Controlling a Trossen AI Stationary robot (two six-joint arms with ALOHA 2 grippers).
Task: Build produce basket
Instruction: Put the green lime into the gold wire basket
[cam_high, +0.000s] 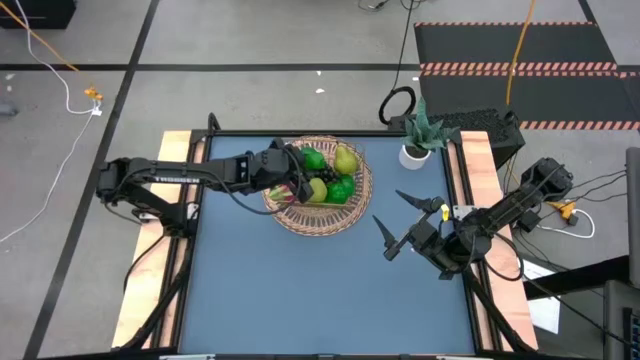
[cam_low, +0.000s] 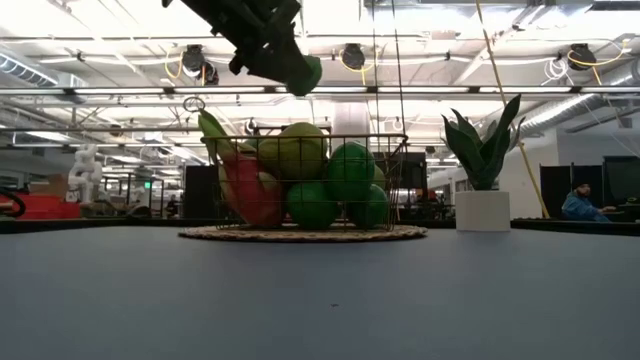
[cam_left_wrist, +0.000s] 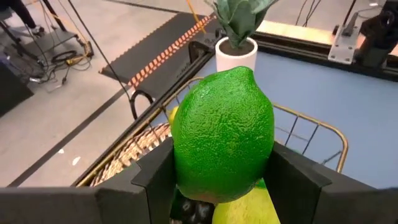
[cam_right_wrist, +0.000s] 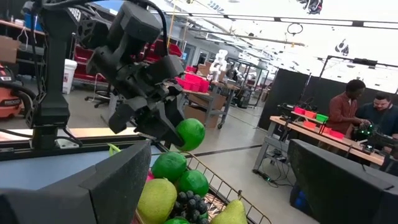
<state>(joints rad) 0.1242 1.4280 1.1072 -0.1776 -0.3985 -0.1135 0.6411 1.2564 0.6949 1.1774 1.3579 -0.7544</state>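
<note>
Between the left gripper's (cam_left_wrist: 221, 180) two dark fingers sits a round, bright green, dimple-skinned toy lime (cam_left_wrist: 222, 144); jaws closed on its flanks, fruit gripped and clear of the pile.

Directly below the jaws: roughly rectangular wire lattice basket on a round, flat, tan wicker mat. In the low view the lime hangs above the heap, not touching it. Basket already holds several round green fruits (cam_low: 351, 171), a yellow-green pear (cam_high: 346, 159), a pink dragon fruit with green tips (cam_low: 249, 189) and a dark purple grape bunch (cam_right_wrist: 189, 207). Judgement: basket nearly built; step in hand is placing this lime.

Beyond the jaws, outside the far rim, stands a small white pot with a green spiky plant (cam_high: 417, 147); not part of the load.

Right gripper (cam_high: 402, 222) waits well apart from the basket over the blue table top (cam_high: 300, 290), near the right edge, fingers spread wide, nothing between them.

Notes for doing the step well:
- Lower the lime towards a hollow in the heap, not onto a crown; round fruit on round fruit will likely roll.
- Keep the fingers inside the wire rim so they do not catch the lattice.
- Part the jaws only once the lime rests on something; a drop from this height could bounce it out.
- Lift straight up afterwards to avoid dragging neighbours.
</note>
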